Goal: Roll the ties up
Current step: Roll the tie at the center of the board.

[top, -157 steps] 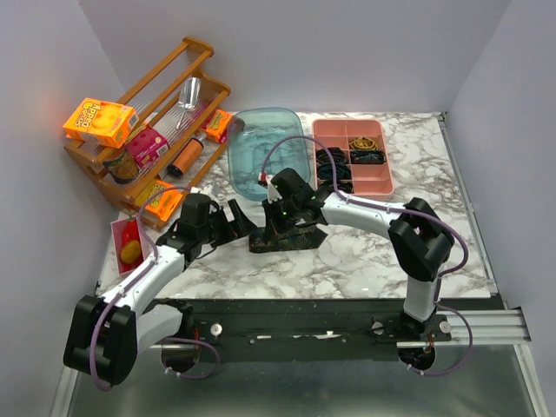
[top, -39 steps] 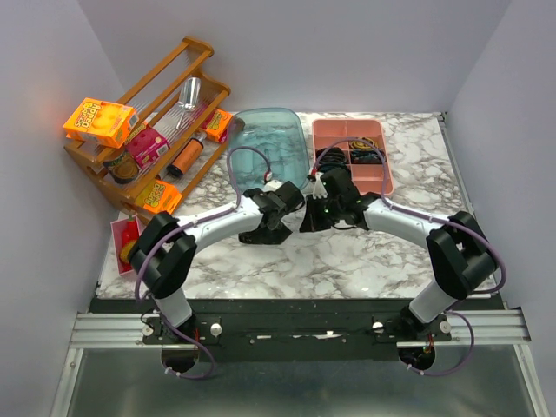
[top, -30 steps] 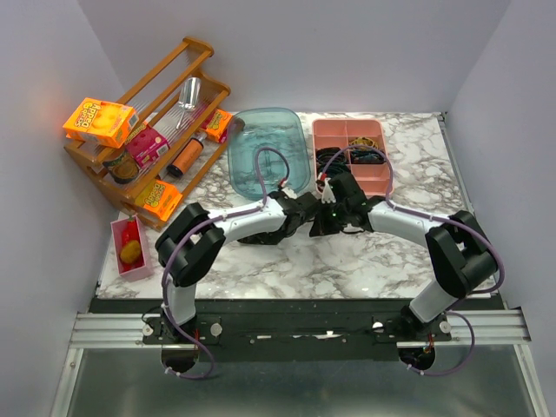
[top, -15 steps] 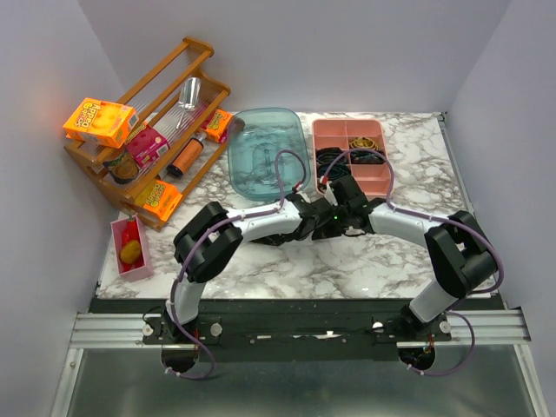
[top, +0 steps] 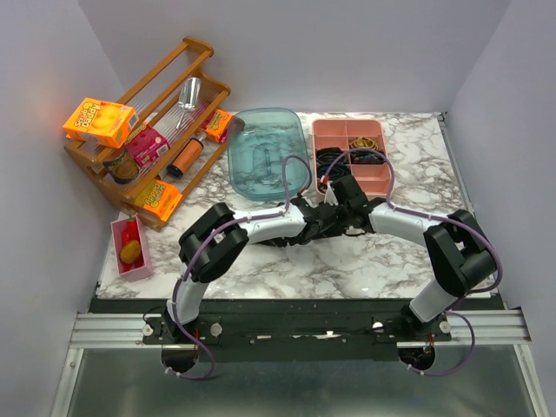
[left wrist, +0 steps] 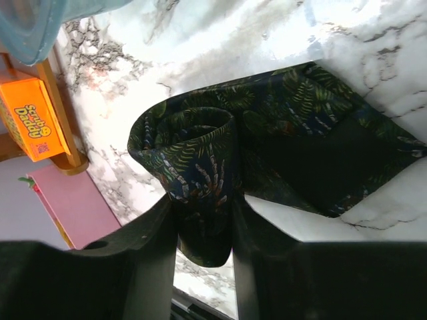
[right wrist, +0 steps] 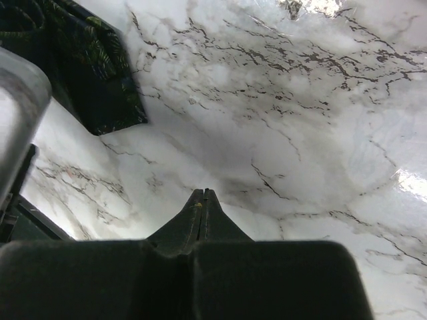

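Dark fabric with a leafy green-gold print fills the left wrist view: the tie lies on the white marble table, and one end is wound into a loose coil. That coil stands on edge, right between the fingers of the left gripper. They pinch it from both sides, one finger against each flank. The rest of the tie runs flat away to the right, folded over itself, its far edge angled across the stone.

From above, both arms meet mid-table, just in front of the teal bin and the pink divided tray; the wrists crowd together and hide most of the fabric.

The right gripper has its fingers pressed tight together with nothing between them, and it hangs over bare marble. A corner of the tie shows at the upper left of its view, apart from the tips.

An orange box and a small pink bin sit beyond the coil.
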`<state>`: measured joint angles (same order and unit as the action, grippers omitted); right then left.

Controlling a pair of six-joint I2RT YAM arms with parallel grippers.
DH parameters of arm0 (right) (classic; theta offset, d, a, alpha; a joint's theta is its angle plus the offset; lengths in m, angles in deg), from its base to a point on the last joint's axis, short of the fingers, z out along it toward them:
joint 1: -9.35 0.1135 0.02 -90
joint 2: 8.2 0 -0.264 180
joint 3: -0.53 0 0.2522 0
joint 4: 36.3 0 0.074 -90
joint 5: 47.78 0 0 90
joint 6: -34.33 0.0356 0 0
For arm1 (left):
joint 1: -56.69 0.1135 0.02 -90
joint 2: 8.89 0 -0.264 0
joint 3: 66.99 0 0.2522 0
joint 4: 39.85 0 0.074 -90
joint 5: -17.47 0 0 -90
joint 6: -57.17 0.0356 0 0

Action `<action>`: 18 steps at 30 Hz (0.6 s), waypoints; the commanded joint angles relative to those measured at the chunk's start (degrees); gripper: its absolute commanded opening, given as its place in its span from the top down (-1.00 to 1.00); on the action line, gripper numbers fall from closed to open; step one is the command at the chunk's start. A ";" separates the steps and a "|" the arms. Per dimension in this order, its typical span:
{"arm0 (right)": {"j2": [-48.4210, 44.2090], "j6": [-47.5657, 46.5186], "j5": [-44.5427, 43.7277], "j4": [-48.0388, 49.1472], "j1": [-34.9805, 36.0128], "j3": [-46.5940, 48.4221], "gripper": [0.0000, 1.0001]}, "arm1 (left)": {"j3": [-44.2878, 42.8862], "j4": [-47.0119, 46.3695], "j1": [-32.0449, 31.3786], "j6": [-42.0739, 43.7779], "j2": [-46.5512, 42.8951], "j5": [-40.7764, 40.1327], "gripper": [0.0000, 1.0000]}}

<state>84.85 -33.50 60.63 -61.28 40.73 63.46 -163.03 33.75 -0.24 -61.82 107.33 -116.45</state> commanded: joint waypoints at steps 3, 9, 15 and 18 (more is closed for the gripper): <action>1.07 -0.73 -0.40 1.55 -0.53 -0.92 0.96 | -0.16 -5.43 -0.73 1.04 -2.49 5.42 -0.21; 0.99 -0.73 -0.05 1.73 -0.44 -1.09 0.96 | 1.07 -8.67 -0.82 2.27 -5.82 7.88 -0.33; -0.59 -2.66 0.92 0.68 -0.44 0.22 0.96 | 5.19 -14.55 -0.64 1.40 -13.81 9.47 -0.55; -2.44 -3.62 0.83 0.33 -0.35 0.93 0.96 | 6.87 -16.67 0.15 0.43 -17.16 9.64 -0.70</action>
<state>84.96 -34.74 60.76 -60.04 40.36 63.39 -157.98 23.26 -0.54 -59.72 96.84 -107.99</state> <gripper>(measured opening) 0.017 0.785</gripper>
